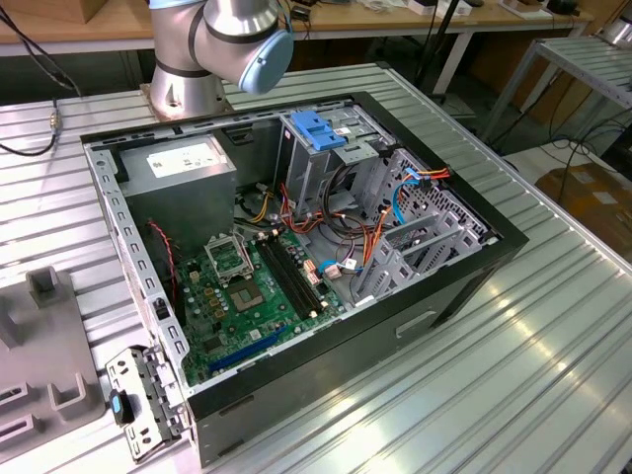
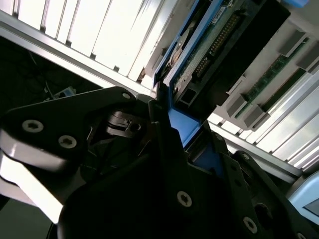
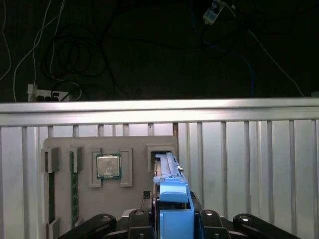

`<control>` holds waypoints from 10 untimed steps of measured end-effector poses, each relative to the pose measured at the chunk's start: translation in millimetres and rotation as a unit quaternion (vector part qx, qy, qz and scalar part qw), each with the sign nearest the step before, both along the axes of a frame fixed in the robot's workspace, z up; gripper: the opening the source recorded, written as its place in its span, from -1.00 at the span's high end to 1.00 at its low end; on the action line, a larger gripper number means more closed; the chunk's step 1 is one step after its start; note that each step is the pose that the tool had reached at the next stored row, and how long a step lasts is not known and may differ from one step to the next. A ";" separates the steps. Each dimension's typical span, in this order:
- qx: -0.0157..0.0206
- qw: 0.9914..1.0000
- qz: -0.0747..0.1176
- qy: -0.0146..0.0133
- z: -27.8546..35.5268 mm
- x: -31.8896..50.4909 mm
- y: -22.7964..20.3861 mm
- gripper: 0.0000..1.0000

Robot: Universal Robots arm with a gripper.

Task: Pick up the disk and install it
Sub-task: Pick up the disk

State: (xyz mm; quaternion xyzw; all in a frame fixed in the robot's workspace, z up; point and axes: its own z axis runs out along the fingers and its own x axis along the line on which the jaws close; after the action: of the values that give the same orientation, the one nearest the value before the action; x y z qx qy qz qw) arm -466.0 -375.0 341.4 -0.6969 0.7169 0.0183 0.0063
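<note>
The disk (image 3: 167, 167) hangs on edge from my gripper above the grey holder tray (image 3: 60, 149), its blue carrier rail (image 3: 174, 211) toward me. In the second wrist view the disk (image 2: 214, 40) shows its green circuit-board side and the blue rail (image 2: 182, 124). My gripper (image 3: 174, 199) sits over the rail's near end, and its dark fingers (image 2: 159, 124) press on the blue plastic from both sides; the gripper (image 2: 187, 134) looks shut on it. The open computer case (image 1: 474, 267) lies on the table, with the grey drive cage (image 1: 326, 168) at its far side.
A processor chip (image 3: 108, 166) and a memory stick (image 3: 75, 184) rest in the same tray. In the exterior view the tray (image 1: 39, 346) lies at the left of the case, the arm's base (image 1: 212, 49) behind it. A blue-handled bracket (image 1: 318, 128) tops the cage; cables (image 1: 341, 212) crowd beside it.
</note>
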 end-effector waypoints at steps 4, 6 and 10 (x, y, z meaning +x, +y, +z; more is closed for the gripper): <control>0.000 1.000 0.000 0.000 5.4 0.0 0.0 0.25; 0.001 1.000 0.000 0.000 7.1 0.0 0.0 0.25; 0.001 1.000 0.000 0.000 10.2 0.0 0.0 0.25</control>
State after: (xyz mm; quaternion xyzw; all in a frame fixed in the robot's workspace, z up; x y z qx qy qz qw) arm -466.0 -375.0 351.6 -0.6969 0.7169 0.0189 0.0068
